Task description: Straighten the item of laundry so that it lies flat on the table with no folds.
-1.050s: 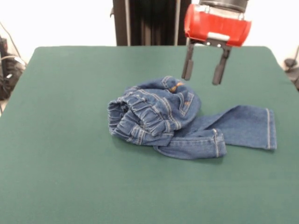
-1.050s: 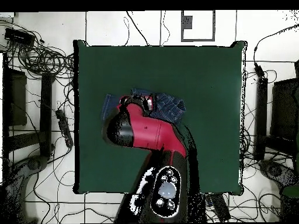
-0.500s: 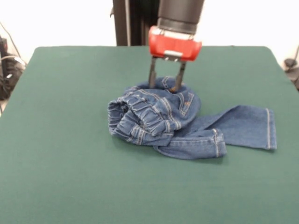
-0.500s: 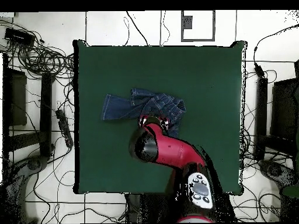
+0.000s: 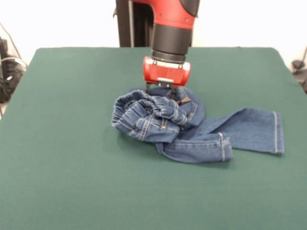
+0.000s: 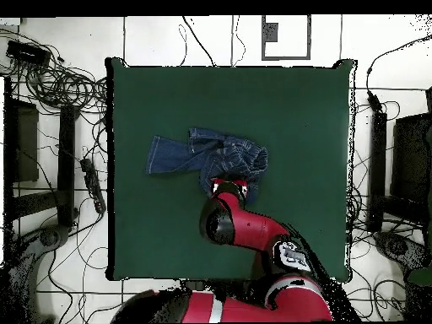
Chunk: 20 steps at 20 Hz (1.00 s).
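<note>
Barely begun: your jeans (image 5: 177, 122) sit mid-counter (image 5: 72, 182), waist end bunched in a heap, one leg stretched out, the other folded over. Gripper (image 5: 166, 86) is sunk into the heap; fingers hidden, grasp unclear.
</note>
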Each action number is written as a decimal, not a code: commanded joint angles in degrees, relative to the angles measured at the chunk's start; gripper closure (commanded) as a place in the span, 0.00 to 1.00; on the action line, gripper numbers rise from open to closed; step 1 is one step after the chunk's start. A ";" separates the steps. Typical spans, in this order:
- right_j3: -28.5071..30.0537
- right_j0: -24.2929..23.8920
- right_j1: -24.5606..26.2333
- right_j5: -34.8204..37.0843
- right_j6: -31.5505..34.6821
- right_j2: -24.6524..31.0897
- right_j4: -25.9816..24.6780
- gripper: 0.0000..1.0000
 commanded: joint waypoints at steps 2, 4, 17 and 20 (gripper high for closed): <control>0.87 2.76 7.95 -1.85 14.69 7.50 1.58 0.00; 0.85 3.17 7.82 -2.56 14.68 7.28 2.39 0.00; 1.61 3.08 7.12 -1.65 14.80 8.12 2.80 1.00; 2.04 3.28 6.78 -1.55 14.96 8.13 2.90 1.00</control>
